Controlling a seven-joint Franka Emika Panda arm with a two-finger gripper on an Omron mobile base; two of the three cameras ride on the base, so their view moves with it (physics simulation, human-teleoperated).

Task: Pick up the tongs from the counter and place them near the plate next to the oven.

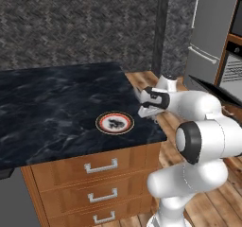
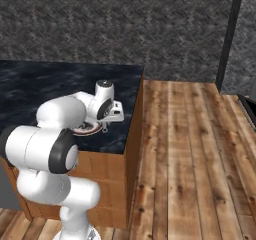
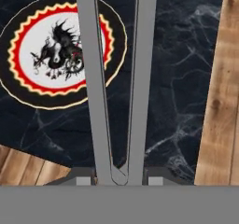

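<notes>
Near the counter's (image 1: 56,103) right front corner, the gripper (image 3: 120,177) has its jaws squeezed tight on the tongs (image 3: 116,78), holding them up over the black top. Just past it to the left lies the plate (image 1: 114,122). Far right stands the oven (image 1: 231,67).

bare counter (image 1: 47,108) left of plate (image 1: 114,122)
</notes>
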